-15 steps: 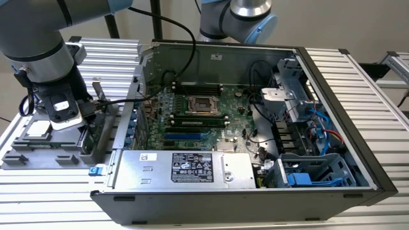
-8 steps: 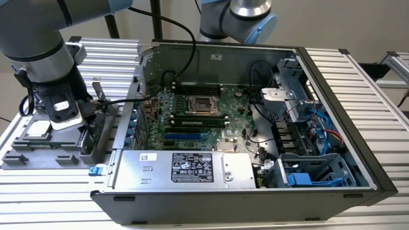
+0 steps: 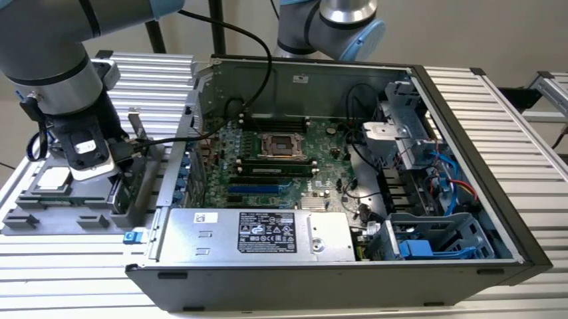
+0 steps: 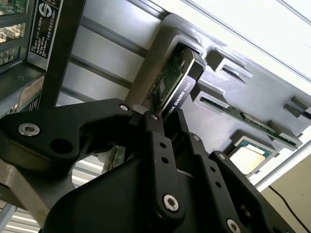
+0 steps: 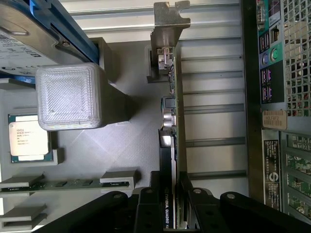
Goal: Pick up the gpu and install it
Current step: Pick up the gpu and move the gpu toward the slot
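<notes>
From where I stand, the end effector (image 5: 169, 194) is down at the grey holder (image 5: 131, 155) on the bench (image 3: 497, 93), just off the exterior view's left of the open computer case (image 3: 470, 153). It is drawn narrow, one finger on each face of the gpu (image 5: 168, 145), and as far as I can make out the pads are pressed against it, so I take it as gripping the card. The gpu stands on its thin edge in the holder's slot, upright rather than flat, and looks seated there, not yet lifted. Its long axis lies level, crosswise to the end effector. In the first wrist view the fingers clasp the middle, and the card stretches from them to its metal bracket (image 5: 167, 19) at the far end. The grip is therefore around the middle, not at the end opposite the bracket, and the jaws close across the card's thickness, square to its length. The second wrist view agrees, showing the black cover's rounded corner rising beyond the fingers. The motherboard (image 3: 328, 179) lies flat in the case floor toward the exterior view's right of the card, well apart from it, with the case's side wall between them. A small square chip (image 5: 28, 135) and a drive with blue rails (image 5: 29, 39) sit in the same holder on the card's other side, clear of the fingers.
</notes>
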Robot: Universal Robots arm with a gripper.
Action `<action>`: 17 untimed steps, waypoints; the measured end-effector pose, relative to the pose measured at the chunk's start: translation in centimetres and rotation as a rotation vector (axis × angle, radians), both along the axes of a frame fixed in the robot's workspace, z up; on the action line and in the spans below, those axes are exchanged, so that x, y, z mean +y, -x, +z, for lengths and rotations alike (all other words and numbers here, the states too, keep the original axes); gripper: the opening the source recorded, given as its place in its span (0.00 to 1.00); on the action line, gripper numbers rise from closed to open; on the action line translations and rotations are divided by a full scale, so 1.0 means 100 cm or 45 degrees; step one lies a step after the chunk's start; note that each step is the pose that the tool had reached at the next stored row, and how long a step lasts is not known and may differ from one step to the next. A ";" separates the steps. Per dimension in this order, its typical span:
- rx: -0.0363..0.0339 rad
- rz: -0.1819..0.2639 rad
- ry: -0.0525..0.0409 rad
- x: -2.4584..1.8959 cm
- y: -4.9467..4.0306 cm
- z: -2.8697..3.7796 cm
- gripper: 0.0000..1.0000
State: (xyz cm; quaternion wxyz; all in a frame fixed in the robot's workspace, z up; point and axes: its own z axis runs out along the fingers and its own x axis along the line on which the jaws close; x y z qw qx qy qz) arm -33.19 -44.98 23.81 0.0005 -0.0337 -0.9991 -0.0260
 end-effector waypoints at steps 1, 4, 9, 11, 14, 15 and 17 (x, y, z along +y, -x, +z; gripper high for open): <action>0.0000 0.000 0.000 0.0000 0.0000 0.0000 0.00; -0.0002 0.000 0.000 0.0000 0.0000 0.0000 0.00; -0.0002 0.000 0.000 0.0000 0.0000 0.0030 0.00; -0.0002 0.000 0.000 0.0000 0.0000 0.0052 0.00; -0.0001 0.000 0.000 0.0000 0.0000 0.0088 0.00; 0.0000 0.000 0.000 0.0000 0.0000 0.0100 0.00; -0.0001 0.000 0.000 0.0000 0.0000 0.0122 0.00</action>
